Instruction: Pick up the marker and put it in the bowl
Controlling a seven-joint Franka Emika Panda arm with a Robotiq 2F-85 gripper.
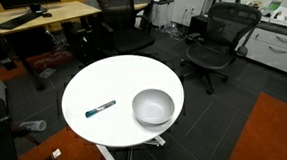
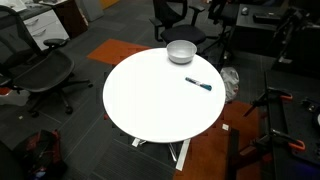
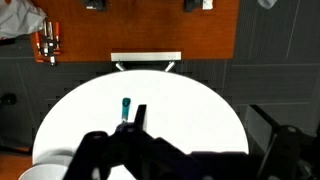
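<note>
Starting nearest the wrist camera, the gripper (image 3: 140, 135) hangs over the round white table (image 3: 200, 110). Its dark outline shows the claw is apart. Just beyond it the marker (image 3: 126, 106) lies flat on the tabletop, ungrasped. Judgement: no step is complete, and both pick-up and placement remain. The bowl (image 1: 153, 107) stands right of the marker in an exterior view, apart from it, and appears empty.

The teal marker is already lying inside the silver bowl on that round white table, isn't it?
Not quite. The marker is not inside the bowl. It lies on the round white table beside the bowl, apart from it. The bowl does stand on that table. This can be seen in both exterior views.
</note>
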